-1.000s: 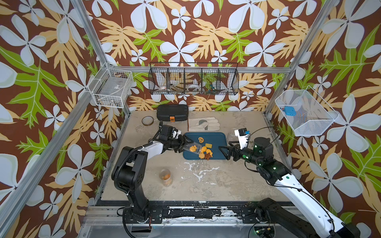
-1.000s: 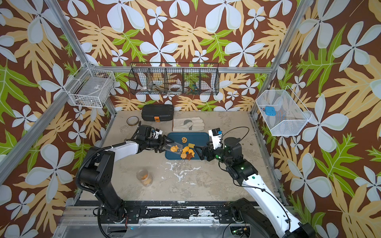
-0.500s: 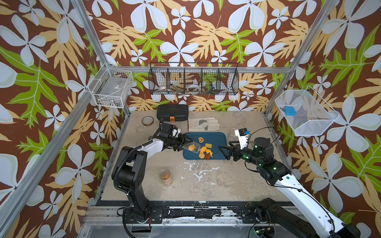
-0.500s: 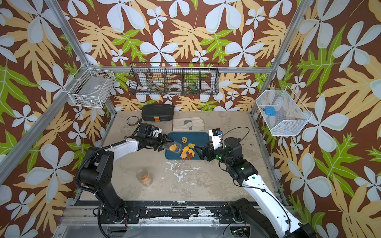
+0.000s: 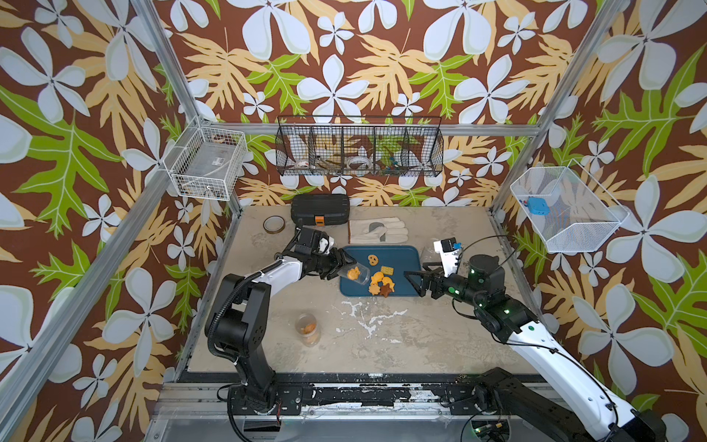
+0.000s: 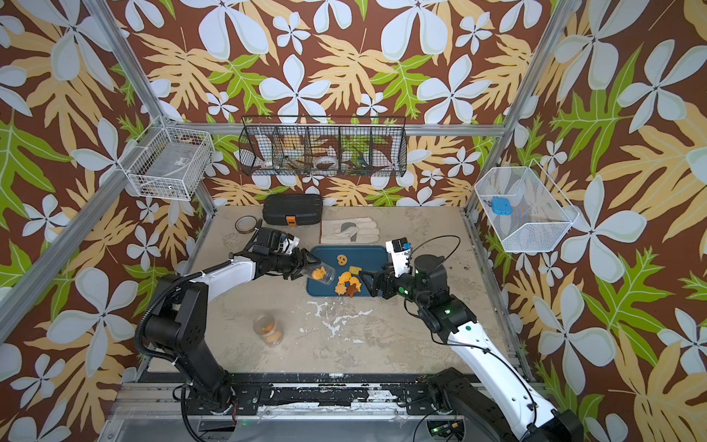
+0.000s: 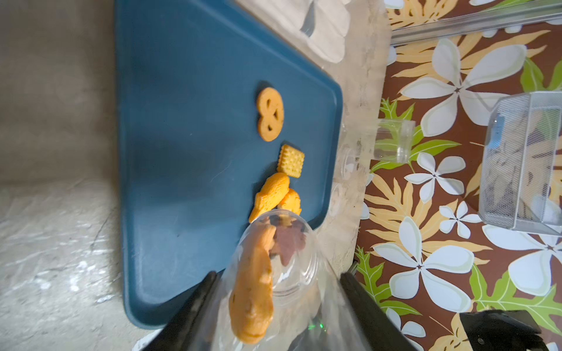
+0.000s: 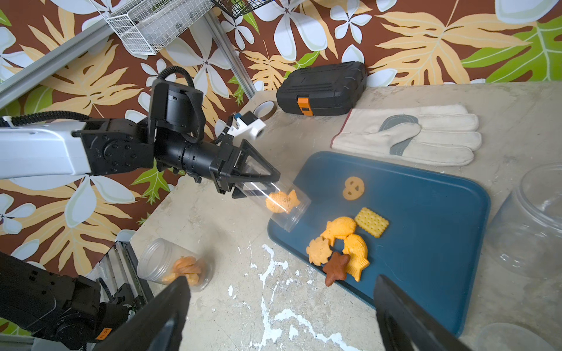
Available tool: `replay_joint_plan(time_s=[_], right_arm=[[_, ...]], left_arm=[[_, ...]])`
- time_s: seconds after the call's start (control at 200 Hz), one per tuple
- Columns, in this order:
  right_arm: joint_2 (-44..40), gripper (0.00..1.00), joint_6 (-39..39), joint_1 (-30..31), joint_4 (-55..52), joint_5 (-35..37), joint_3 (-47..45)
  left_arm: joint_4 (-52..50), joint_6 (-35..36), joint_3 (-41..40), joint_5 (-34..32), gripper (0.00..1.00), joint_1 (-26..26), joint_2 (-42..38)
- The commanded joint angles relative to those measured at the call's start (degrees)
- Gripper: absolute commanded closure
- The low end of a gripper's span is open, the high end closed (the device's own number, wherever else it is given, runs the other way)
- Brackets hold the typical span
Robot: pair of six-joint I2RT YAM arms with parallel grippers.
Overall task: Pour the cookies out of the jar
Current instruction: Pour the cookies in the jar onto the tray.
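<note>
Currently the left tool (image 5: 344, 268) is clamped on the closed end of the jar (image 8: 292, 218). The jar is held tilted, mouth downward, over the near-left corner of the tray (image 8: 425, 212). The right tool (image 5: 415, 284) hangs wide open over the tray's other near corner and holds nothing.

**Handling**
- Jar: clear, thin-walled plastic. It is probably light and smooth, so it may slip or flex under a hard squeeze. Grip around the base end and keep the mouth free, as is done now.
- Cookies (image 8: 339, 228): small, rigid and light. They should slide freely, and could skip over the tray's shallow rim if tipped fast. Pour with the mouth low.

**Count**
- Cookies on the tray: six. These are one pretzel (image 8: 352, 188), one square cracker (image 8: 371, 222), two fish, one scalloped round and one brown star (image 8: 336, 269). All but the pretzel lie clustered and touching.
- Cookies in the held jar: one fish (image 8: 282, 200), near the mouth and not yet out.
- Jars: three.
  - The held jar.
  - A second jar (image 5: 307, 334) on the tabletop (image 5: 440, 325), well apart from the tray. It holds several orange cookies, but the number cannot be told.
  - An empty jar (image 8: 535, 218) just beside the tray.
- Trays: one.
- Tools: two.
</note>
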Motion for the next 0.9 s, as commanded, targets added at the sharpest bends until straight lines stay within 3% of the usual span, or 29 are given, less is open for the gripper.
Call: replay_joint_plan(time_s=[0.0, 0.105, 0.21, 0.32, 0.405, 0.51, 0.596, 0.701, 0.891], right_arm=[[0.1, 0.06, 0.5, 0.1, 1.5, -0.5, 0.5], [0.1, 0.06, 0.4, 0.1, 1.4, -0.5, 0.7], [0.1, 0.06, 0.7, 0.2, 1.6, -0.6, 0.6], [0.2, 0.06, 1.0, 0.1, 1.9, -0.8, 0.5], [0.2, 0.06, 1.0, 0.1, 2.0, -0.8, 0.5], [0.3, 0.06, 1.2, 0.1, 2.0, -0.8, 0.6], [0.3, 0.06, 1.0, 0.1, 2.0, -0.8, 0.6], [0.3, 0.06, 1.1, 0.1, 2.0, -0.8, 0.6], [0.2, 0.06, 0.9, 0.1, 1.8, -0.8, 0.8]], left_arm=[[-3.9, 4.0, 2.7, -4.2, 0.40, -0.5, -0.3], [-2.2, 2.8, 1.6, 0.5, 0.40, 0.0, 0.3], [-9.7, 7.6, 4.9, -9.2, 0.40, -0.7, -1.5], [-7.8, 6.4, 4.6, -3.7, 0.40, -0.3, -0.5], [-14.3, 10.6, 8.2, -12.7, 0.40, -2.0, -0.9], [-12.5, 9.7, 7.8, -7.5, 0.39, -1.9, -0.1], [-15.8, 12.0, 9.3, -13.4, 0.39, -2.7, -0.5], [-10.1, 8.1, 5.8, -5.7, 0.39, -1.3, -0.8], [-9.0, 7.3, 4.1, -5.5, 0.39, -0.7, -1.4]])
